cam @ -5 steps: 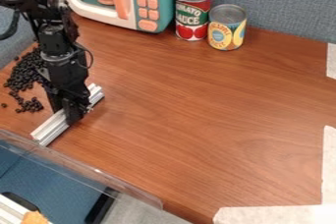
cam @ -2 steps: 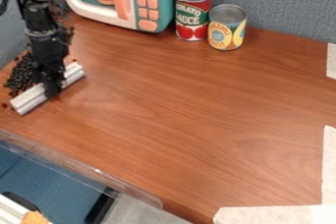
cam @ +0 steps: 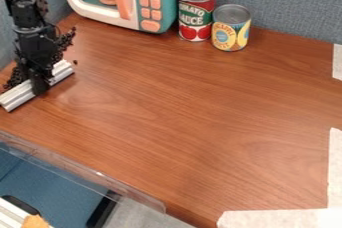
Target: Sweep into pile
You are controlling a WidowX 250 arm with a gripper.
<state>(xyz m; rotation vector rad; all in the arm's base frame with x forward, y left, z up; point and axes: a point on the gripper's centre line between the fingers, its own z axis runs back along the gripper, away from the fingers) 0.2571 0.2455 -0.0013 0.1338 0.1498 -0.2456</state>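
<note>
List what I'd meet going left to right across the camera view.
White grooved bar → toy microwave → taller can with the red and green label → shorter can with the yellow label → upper white strip at the right edge.

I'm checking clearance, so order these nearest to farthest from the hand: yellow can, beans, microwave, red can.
1. Beans, beside the hand
2. Microwave, at the back
3. Red can, beside the microwave
4. Yellow can, beyond the red can
</note>
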